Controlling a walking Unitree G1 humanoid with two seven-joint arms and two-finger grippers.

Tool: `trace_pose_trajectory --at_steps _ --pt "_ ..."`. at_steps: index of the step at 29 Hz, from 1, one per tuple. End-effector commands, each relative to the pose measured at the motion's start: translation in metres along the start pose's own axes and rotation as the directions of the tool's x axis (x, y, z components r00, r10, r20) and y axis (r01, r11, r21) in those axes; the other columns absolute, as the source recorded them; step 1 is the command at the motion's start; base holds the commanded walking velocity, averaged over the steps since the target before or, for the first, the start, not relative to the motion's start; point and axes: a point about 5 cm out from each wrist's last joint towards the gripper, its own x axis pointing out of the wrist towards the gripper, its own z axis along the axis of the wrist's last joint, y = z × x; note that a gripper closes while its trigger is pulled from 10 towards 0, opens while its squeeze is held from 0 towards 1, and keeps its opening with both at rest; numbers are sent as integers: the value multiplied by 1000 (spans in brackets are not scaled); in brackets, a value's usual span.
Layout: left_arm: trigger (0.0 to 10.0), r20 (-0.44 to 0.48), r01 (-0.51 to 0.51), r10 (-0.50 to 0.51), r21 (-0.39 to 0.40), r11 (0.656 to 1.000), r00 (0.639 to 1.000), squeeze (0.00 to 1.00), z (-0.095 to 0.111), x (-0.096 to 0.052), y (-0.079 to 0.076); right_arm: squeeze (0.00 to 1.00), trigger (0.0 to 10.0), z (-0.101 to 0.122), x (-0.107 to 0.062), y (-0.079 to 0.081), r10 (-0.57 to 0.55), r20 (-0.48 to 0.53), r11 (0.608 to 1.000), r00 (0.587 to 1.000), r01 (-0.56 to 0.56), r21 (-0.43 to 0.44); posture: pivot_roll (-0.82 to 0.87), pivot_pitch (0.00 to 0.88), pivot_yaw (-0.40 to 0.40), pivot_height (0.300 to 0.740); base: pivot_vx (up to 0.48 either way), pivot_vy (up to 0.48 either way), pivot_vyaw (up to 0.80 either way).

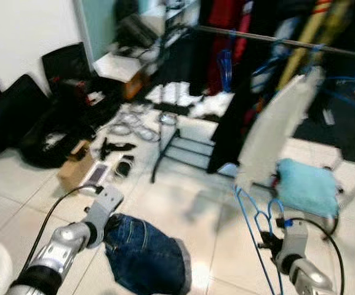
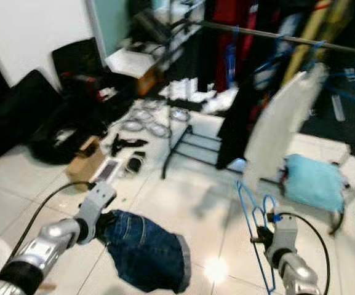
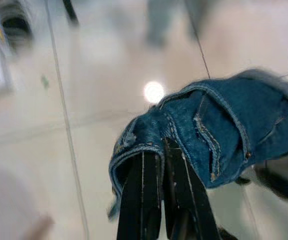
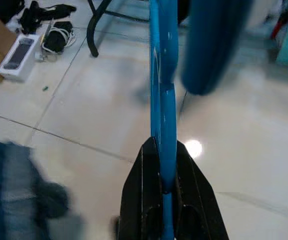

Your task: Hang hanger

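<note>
A blue wire hanger (image 1: pixel 258 233) stands upright at the lower right, and my right gripper (image 4: pixel 163 150) is shut on its frame. The hanger's frame rises above the fingers in the right wrist view. My left gripper (image 3: pixel 161 150) is shut on the waistband of dark blue denim shorts (image 1: pixel 143 255), which hang low over the tiled floor at the lower left. A clothes rail (image 1: pixel 269 40) runs across the back right, with blue hangers (image 1: pixel 225 61) and garments on it. A white garment (image 1: pixel 275 126) hangs from it in front.
A black low rack (image 1: pixel 183 147) stands mid-floor. A light blue cushion (image 1: pixel 306 184) rests on the low rack at right. A cardboard box (image 1: pixel 74 165), phone box, cables and black bags (image 1: pixel 42 129) litter the left. Pale tiles spread between my arms.
</note>
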Motion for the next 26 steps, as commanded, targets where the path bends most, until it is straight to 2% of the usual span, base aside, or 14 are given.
trace_pose_trajectory --at_steps 1,2,3,4,6,7,11,16,21,26 --pt "10000 -28 -17 15 -47 999 999 0 -8 1 0 0 10000 3 2 2 10 15 1000 1000 -10 20 -86 71 32 740 0 0 -800" --pt "10000 -28 -17 15 -47 999 999 0 -8 1 0 0 10000 3 2 2 10 15 1000 1000 -10 20 -86 71 32 740 0 0 -800" --pt "10000 -41 -18 13 -130 991 999 0 -17 3 -5 0 10000 5 3 4 17 20 1000 1000 -18 25 -93 77 34 740 0 0 -800" --pt "10000 -44 -17 10 -157 987 999 0 -21 4 -7 0 10000 6 3 4 19 22 999 1000 -20 26 -93 77 34 740 0 0 -800" --pt "10000 -36 -30 25 -153 988 999 0 -22 4 -8 0 10000 7 3 5 25 26 1000 999 -25 18 -97 78 37 740 0 0 -800" --pt "10000 -20 -39 36 -208 977 999 0 -21 5 -8 0 10000 8 4 6 29 30 1000 999 -29 12 -98 80 42 740 0 0 -800" --pt "10000 8 -57 61 -269 961 998 0 -20 5 -5 0 10000 9 4 7 31 39 999 999 -32 10 -102 76 56 740 0 0 -800" --pt "10000 48 -74 91 -288 955 995 0 -19 3 0 0 10000 10 3 8 27 53 999 998 -28 21 -100 71 62 740 0 0 -800" --pt "10000 72 -61 83 -270 961 994 0 -17 3 0 0 10000 10 2 8 32 54 999 998 -33 24 -95 67 60 740 0 0 -800" --pt "10000 110 -62 99 -298 952 989 0 -16 2 3 0 10000 10 2 8 39 51 999 998 -40 26 -96 63 59 740 0 0 -800"
